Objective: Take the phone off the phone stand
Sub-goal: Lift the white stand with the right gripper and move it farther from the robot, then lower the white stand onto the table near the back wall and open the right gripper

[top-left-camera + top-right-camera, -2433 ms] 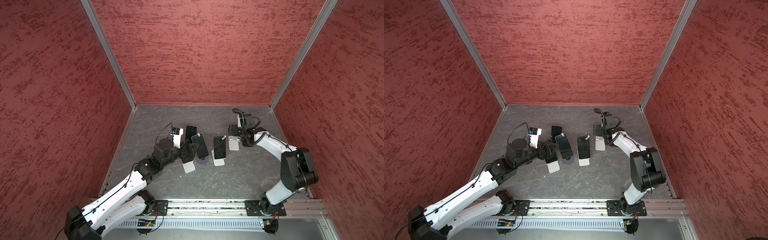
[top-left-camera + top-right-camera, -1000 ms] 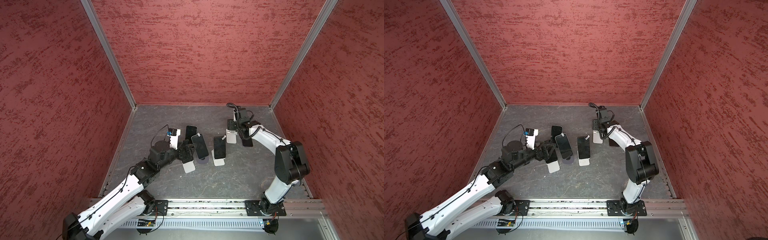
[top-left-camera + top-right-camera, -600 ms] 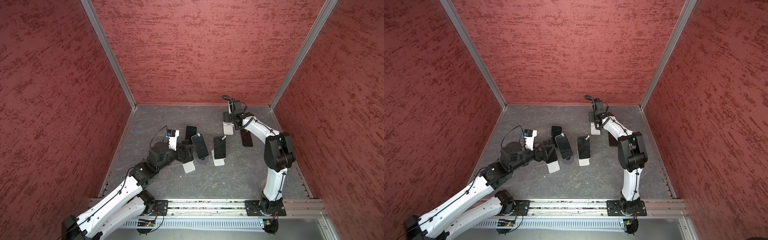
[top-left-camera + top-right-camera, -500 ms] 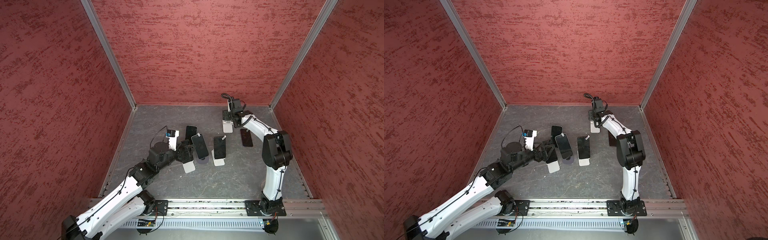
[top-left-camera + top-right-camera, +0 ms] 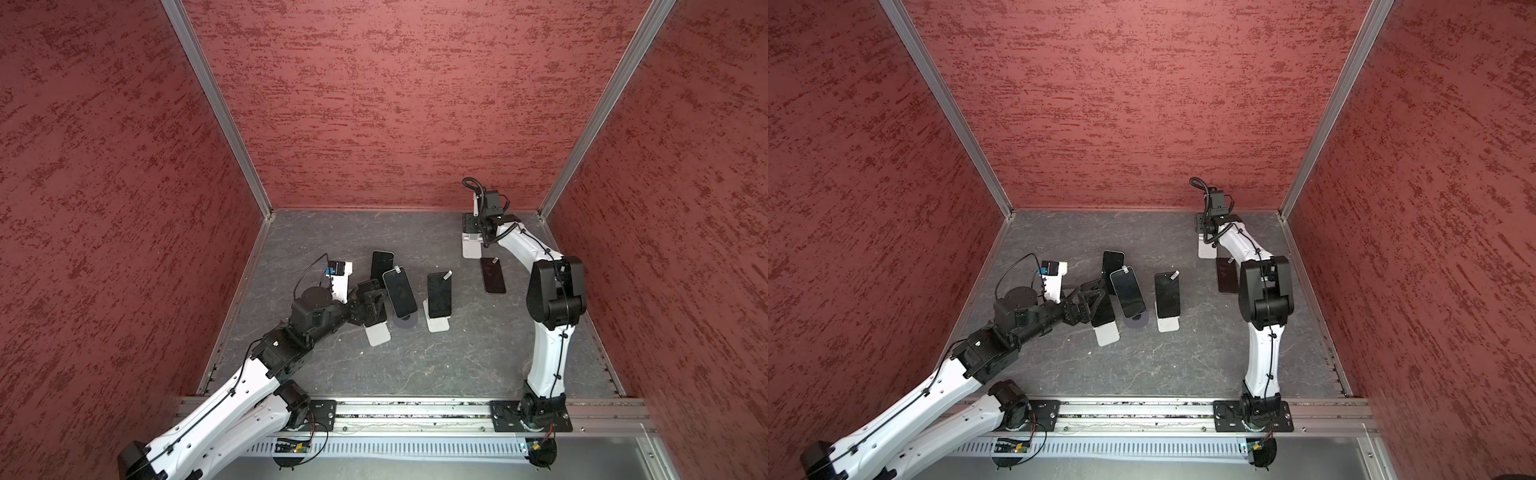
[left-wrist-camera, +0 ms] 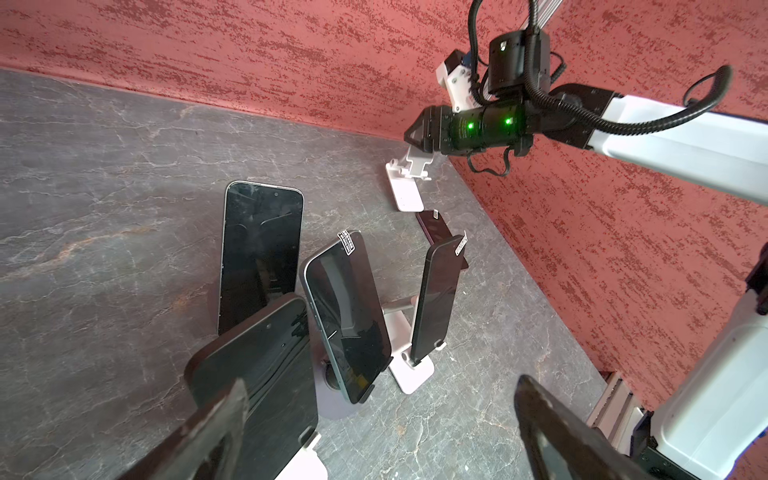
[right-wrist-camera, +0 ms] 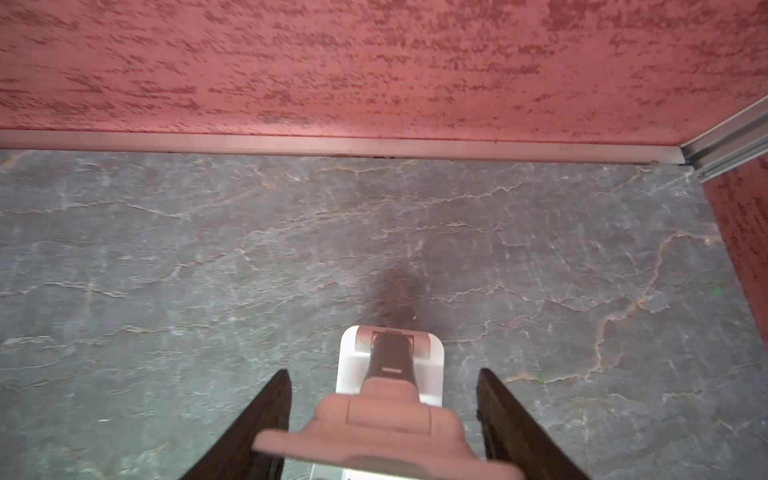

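My left gripper (image 6: pixel 380 415) is open in the air, above and short of a dark phone (image 6: pixel 257 374) leaning on a white phone stand (image 5: pixel 377 333). In the top views this gripper (image 5: pixel 374 305) (image 5: pixel 1092 305) covers most of that phone. Two more phones stand beside it, one (image 5: pixel 400 293) on a round purple base and one (image 5: pixel 439 295) on a white stand. At the back right my right gripper (image 5: pixel 473 226) (image 7: pixel 382 374) is shut on an empty white stand (image 7: pixel 390 374) (image 6: pixel 405 191). A phone (image 5: pixel 493 276) (image 5: pixel 1227 276) lies flat in front of it.
Another phone (image 5: pixel 381 266) (image 6: pixel 259 249) stands behind the left group. Red walls close the grey table (image 5: pixel 415 365) on three sides, and the back wall (image 7: pixel 374 83) is near the right gripper. A metal rail (image 5: pixel 415 409) runs along the front edge.
The right gripper has carried the empty stand back towards the rear wall, away from the flat phone. The left arm has barely moved and its gripper stays open.
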Tool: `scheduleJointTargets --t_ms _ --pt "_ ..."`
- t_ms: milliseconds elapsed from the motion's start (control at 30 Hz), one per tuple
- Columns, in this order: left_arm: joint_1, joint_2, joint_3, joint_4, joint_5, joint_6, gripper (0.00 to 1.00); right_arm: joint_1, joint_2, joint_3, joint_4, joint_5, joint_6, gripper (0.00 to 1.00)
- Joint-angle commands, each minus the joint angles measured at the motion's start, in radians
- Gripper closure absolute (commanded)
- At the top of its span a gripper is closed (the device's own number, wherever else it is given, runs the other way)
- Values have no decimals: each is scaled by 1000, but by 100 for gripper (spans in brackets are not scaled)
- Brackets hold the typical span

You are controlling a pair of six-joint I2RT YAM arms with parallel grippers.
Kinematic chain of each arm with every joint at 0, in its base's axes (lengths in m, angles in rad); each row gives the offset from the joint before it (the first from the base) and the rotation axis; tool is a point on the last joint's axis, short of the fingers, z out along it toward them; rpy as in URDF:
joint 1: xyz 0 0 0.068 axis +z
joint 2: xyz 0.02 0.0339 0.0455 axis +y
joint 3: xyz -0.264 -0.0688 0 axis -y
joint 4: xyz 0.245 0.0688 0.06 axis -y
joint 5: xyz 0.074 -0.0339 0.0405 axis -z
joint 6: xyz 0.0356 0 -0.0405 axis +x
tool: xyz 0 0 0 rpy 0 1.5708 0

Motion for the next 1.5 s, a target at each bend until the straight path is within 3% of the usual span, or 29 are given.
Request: scheduleJointTargets --t_ms 0,1033,1467 --pt "6 -11 11 -21 -19 -10 0 -17 11 35 69 -36 -45 41" --pt "6 54 45 -11 -20 -5 0 -109 161 184 8 -125 -101 36" --pt "6 38 37 -14 -19 -22 1 -112 193 195 14 -116 -70 19"
